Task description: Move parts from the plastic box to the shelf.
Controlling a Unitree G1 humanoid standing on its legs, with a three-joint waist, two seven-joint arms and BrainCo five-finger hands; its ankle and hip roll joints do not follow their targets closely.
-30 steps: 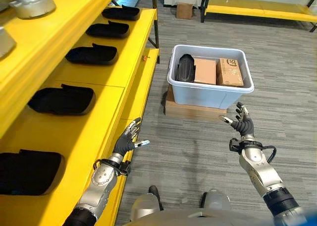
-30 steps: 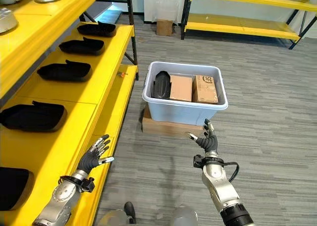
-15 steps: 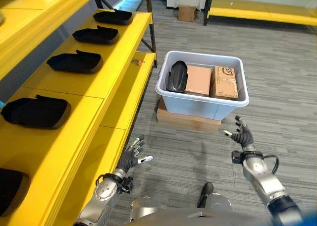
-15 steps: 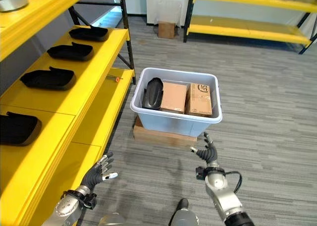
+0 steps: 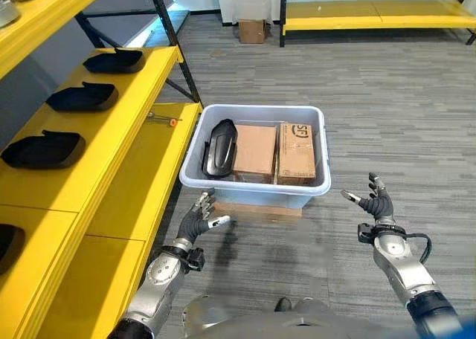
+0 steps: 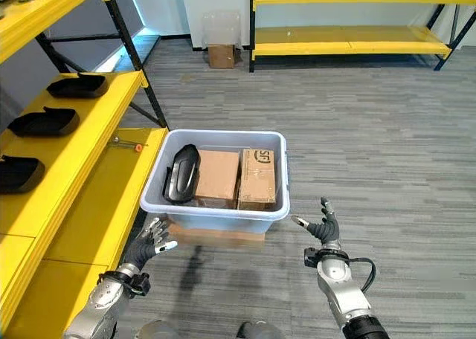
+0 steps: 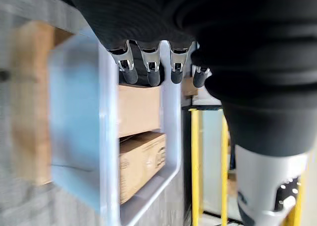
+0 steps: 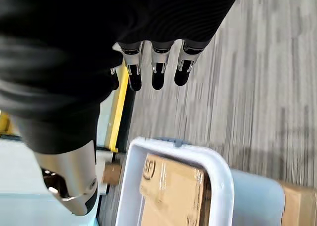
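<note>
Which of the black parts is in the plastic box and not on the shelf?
The black part standing on edge at the robot's left end of the plastic box, beside two cardboard boxes. The other black parts lie flat on the yellow shelf.

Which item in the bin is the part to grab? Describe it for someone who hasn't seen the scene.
On the grey floor beside the yellow shelf stands a pale plastic box on a flat cardboard slab. Inside, at the end nearest the shelf, a black part stands on edge. It is dark, glossy and rounded; its two neighbours are square brown cartons.
</note>
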